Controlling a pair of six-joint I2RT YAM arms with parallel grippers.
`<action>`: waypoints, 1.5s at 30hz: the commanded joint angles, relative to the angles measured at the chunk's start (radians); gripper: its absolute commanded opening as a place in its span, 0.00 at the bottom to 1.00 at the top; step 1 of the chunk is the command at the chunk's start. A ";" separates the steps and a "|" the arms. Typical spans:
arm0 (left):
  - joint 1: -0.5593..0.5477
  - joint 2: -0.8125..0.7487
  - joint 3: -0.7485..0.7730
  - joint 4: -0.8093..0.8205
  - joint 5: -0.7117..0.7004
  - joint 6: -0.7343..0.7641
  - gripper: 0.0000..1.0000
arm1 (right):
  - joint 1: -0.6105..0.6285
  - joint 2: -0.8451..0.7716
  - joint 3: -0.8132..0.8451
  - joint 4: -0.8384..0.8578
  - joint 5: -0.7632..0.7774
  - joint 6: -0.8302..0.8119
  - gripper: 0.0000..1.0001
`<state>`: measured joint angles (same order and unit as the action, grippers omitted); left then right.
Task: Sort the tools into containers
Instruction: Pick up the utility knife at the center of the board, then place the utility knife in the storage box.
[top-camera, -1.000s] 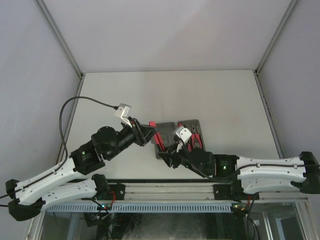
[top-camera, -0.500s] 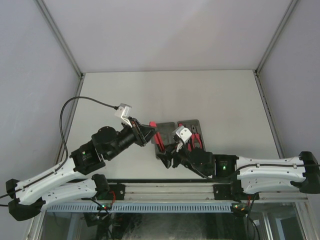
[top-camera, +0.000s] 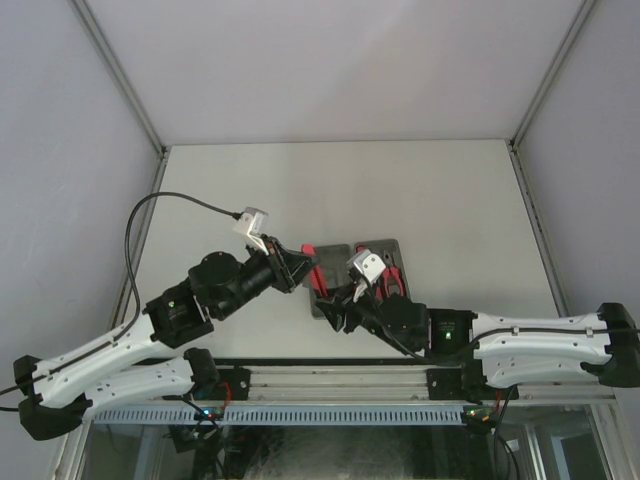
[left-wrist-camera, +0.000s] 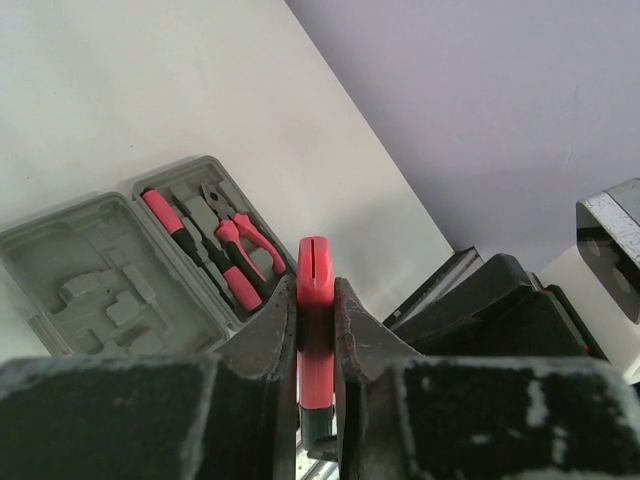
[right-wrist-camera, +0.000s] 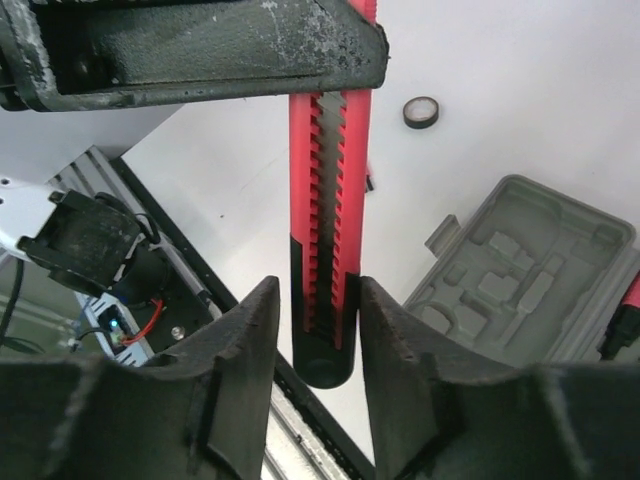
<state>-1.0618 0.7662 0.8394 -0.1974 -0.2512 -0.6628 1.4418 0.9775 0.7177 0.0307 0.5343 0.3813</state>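
My left gripper (left-wrist-camera: 315, 290) is shut on a red-and-black utility knife (left-wrist-camera: 315, 275), pinching it near its upper end and holding it above the table. In the right wrist view the knife (right-wrist-camera: 330, 200) hangs down between my right gripper's (right-wrist-camera: 318, 295) fingers. One finger touches its black end and a thin gap shows at the other. The grey containers (left-wrist-camera: 90, 290) lie open side by side below. One half has bare recesses; the other holds the pliers (left-wrist-camera: 240, 235) and red-handled screwdrivers (left-wrist-camera: 165, 212). In the top view both grippers meet at the knife (top-camera: 316, 275) over the trays (top-camera: 393, 246).
A small dark ring (right-wrist-camera: 421, 111) lies on the white table beyond the knife. The black rail of the table's near edge (right-wrist-camera: 200, 250) runs just below my right gripper. Grey walls close in the table on three sides.
The left gripper with the knife has hardly moved. The right gripper has edged up along the knife's lower end and its jaws have changed width.
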 joint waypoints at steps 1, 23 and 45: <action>0.004 -0.004 0.015 0.013 -0.003 0.009 0.00 | 0.000 0.015 0.048 0.068 0.013 -0.015 0.32; 0.085 -0.022 0.002 -0.077 0.037 -0.004 0.50 | -0.124 0.008 0.047 -0.200 -0.030 0.354 0.00; 0.286 0.053 0.019 -0.286 0.022 -0.014 0.51 | -0.318 0.087 0.057 -0.430 -0.156 0.514 0.00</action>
<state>-0.7998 0.8200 0.8394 -0.4515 -0.2012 -0.6991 1.1805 1.0679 0.7261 -0.3771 0.4355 0.8509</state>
